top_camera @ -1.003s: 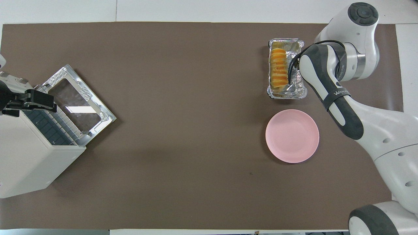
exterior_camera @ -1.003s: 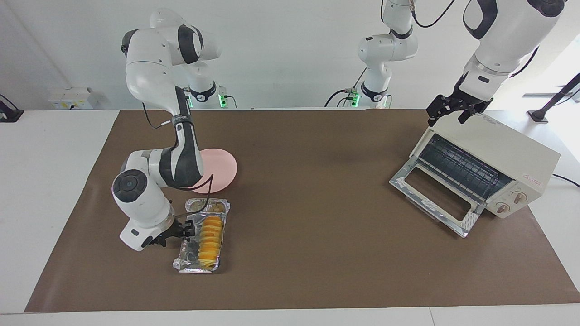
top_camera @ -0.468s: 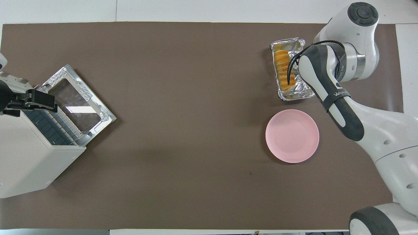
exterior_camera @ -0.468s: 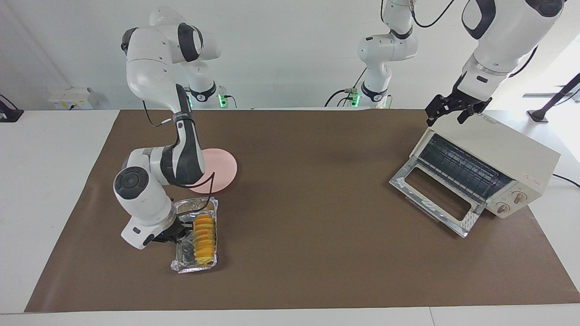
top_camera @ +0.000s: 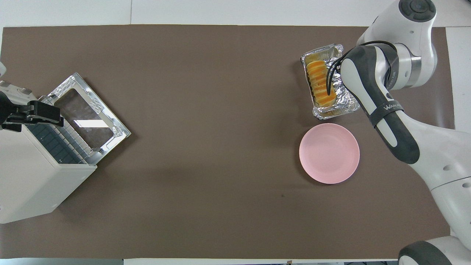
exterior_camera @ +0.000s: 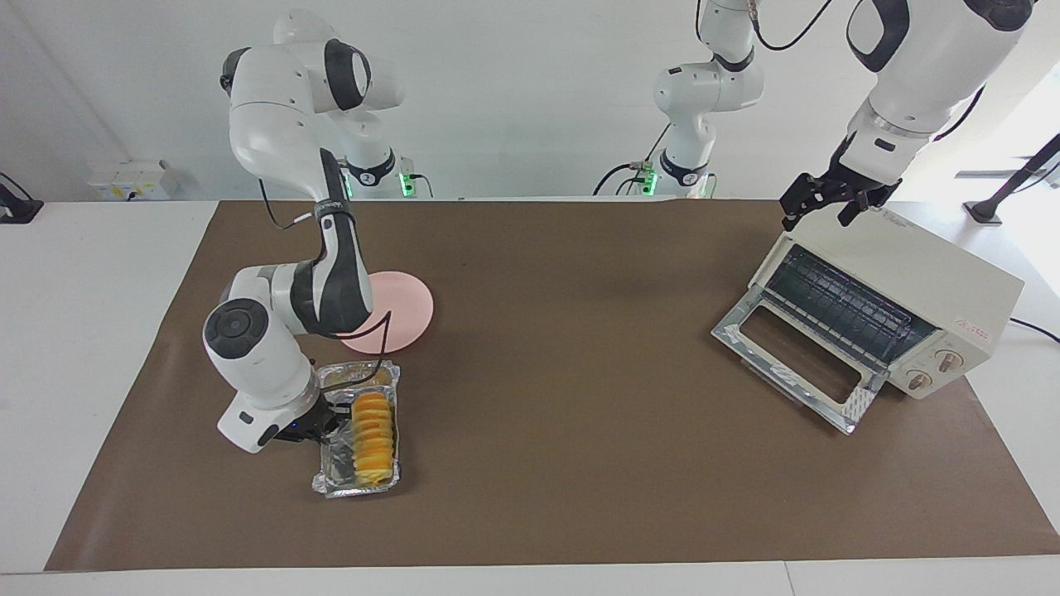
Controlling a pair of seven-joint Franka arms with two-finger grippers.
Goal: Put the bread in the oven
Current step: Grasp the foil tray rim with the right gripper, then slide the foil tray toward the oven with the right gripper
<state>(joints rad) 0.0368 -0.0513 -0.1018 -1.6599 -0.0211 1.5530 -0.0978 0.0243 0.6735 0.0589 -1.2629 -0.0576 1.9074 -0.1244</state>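
Observation:
The bread, a ridged golden-yellow loaf, lies in a crinkled foil tray toward the right arm's end of the table. My right gripper is low beside the loaf and shut on the tray's long rim. In the overhead view the right forearm hides it. The cream oven stands at the left arm's end, its glass door dropped open and the wire rack showing. My left gripper waits open over the oven's top edge.
A round pink plate lies just nearer the robots than the foil tray, partly covered by the right arm in the facing view. A brown mat covers the table between tray and oven.
The right gripper has shut on the foil tray's rim. Tray and bread have swung askew and slid a little toward the right arm's end. The left arm has hardly moved.

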